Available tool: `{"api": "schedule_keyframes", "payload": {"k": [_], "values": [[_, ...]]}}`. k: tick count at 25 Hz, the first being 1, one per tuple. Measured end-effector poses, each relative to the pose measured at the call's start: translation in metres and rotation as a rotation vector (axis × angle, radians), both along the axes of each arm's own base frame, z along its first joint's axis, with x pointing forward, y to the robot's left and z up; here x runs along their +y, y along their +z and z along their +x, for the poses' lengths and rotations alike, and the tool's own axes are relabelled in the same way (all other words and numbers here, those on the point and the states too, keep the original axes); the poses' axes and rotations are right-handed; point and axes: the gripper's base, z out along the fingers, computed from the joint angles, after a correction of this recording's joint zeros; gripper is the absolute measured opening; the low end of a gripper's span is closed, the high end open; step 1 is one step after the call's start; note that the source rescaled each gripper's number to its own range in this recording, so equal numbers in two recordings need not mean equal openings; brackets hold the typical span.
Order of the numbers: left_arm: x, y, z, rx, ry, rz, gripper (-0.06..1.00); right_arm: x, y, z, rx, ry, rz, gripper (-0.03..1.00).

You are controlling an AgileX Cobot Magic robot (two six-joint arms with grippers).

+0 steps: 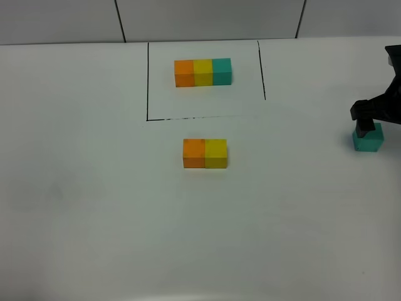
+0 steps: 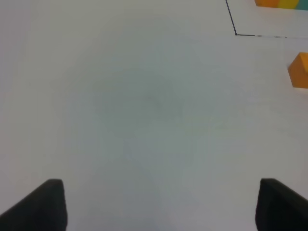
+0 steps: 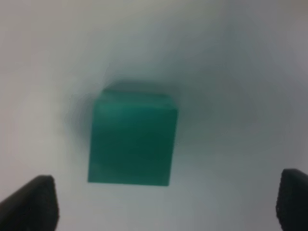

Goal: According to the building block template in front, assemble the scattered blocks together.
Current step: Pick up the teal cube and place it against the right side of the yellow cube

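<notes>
From the high camera, the white table (image 1: 94, 207) carries the template row (image 1: 203, 72) at about 12 o'clock. Its cubes run orange, yellow, teal, inside a thin black outline (image 1: 148, 81). Just below the outline, near the centre, the loose orange cube (image 1: 193, 153) and the yellow cube (image 1: 216, 153) sit side by side and touching, orange towards 9 o'clock. The teal cube (image 1: 368, 140) lies alone out at 3 o'clock, well apart from the pair. The right gripper (image 1: 367, 124) hangs directly over it; whether it touches the cube cannot be told here.

In the left wrist view, the left gripper (image 2: 163, 207) has its fingers spread wide over bare table, holding nothing. The orange cube (image 2: 299, 70) shows at the frame's edge, with a corner of the black outline (image 2: 236, 33) and a sliver of the template row (image 2: 281, 3) beyond it.

In the right wrist view, which is blurred, the right gripper (image 3: 161, 204) has its fingers far apart. The teal cube (image 3: 132, 142) rests on the table ahead of them, clear of both.
</notes>
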Motion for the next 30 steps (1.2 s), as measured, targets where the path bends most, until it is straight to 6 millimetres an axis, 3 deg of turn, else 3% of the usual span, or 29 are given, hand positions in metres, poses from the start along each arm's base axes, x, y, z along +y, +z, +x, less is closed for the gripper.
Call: {"api": "schedule_keyframes", "payload": {"k": [9, 19, 23, 26, 30], "values": [[0.000, 0.000, 0.000, 0.000, 0.000, 0.000, 1.00, 0.004, -0.018, 0.007, -0.014, 0.043, 0.061, 0.80], [0.000, 0.000, 0.000, 0.000, 0.000, 0.000, 1.00, -0.005, -0.037, 0.009, 0.025, 0.024, 0.062, 0.66], [0.000, 0.000, 0.000, 0.000, 0.000, 0.000, 1.00, -0.005, -0.038, 0.010, 0.016, 0.024, 0.062, 0.38], [0.000, 0.000, 0.000, 0.000, 0.000, 0.000, 1.00, -0.005, -0.038, 0.010, 0.014, 0.022, 0.064, 0.00], [0.000, 0.000, 0.000, 0.000, -0.001, 0.001, 1.00, -0.002, -0.038, 0.009, 0.030, 0.090, 0.033, 0.02]]}}
